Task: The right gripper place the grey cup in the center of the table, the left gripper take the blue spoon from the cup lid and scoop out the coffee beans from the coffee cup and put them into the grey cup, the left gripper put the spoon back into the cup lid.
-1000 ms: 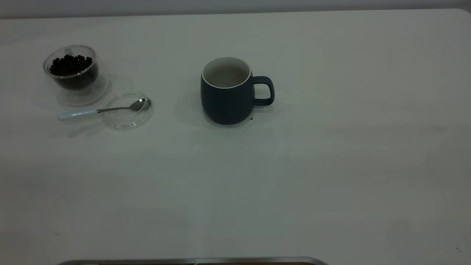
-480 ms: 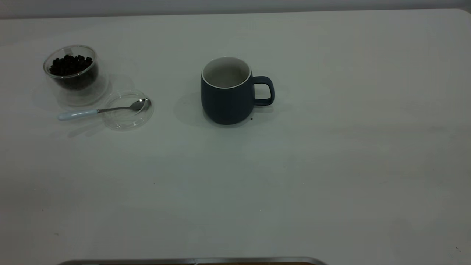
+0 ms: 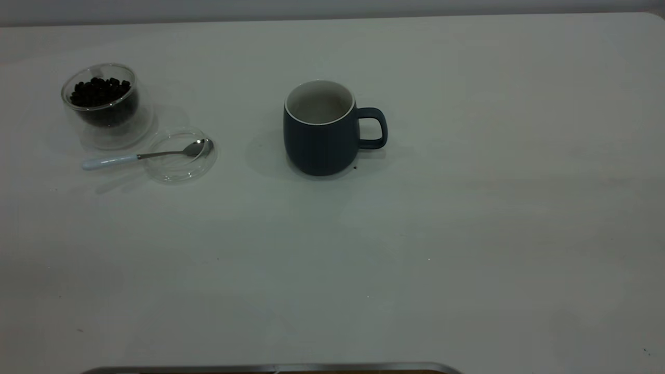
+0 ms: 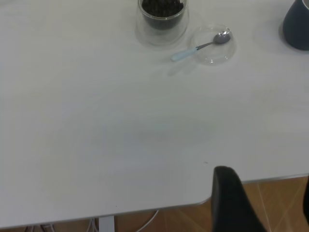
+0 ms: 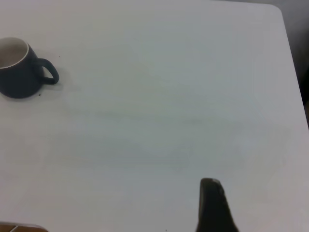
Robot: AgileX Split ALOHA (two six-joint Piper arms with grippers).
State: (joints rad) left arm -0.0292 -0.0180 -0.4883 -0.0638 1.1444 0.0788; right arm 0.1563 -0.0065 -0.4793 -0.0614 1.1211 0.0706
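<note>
Standing mug: the grey cup (image 3: 321, 128) sits upright mid-counter, handle toward the right arm.
Spoon: the blue spoon (image 3: 144, 155) lies with its bowl in the cup lid (image 3: 180, 155).
Beans: the coffee beans (image 3: 100, 91) fill the coffee cup (image 3: 106, 106) beside the lid.
Counter: the counter (image 3: 415, 234) is white, wooden floor past its edge.
Fingers: left gripper (image 4: 263, 203) and right gripper (image 5: 215, 205) hang near the counter's edge, holding nothing; both are mostly open.

Left gripper (image 4: 260, 203): one dark finger showing, remainder cut off (fingers mostly open). Right gripper (image 5: 215, 205): likewise, single finger only. Grey cup (image 4: 297, 26), far beyond left gripper: cropped at frame edge. Both arms absent from exterior view.
</note>
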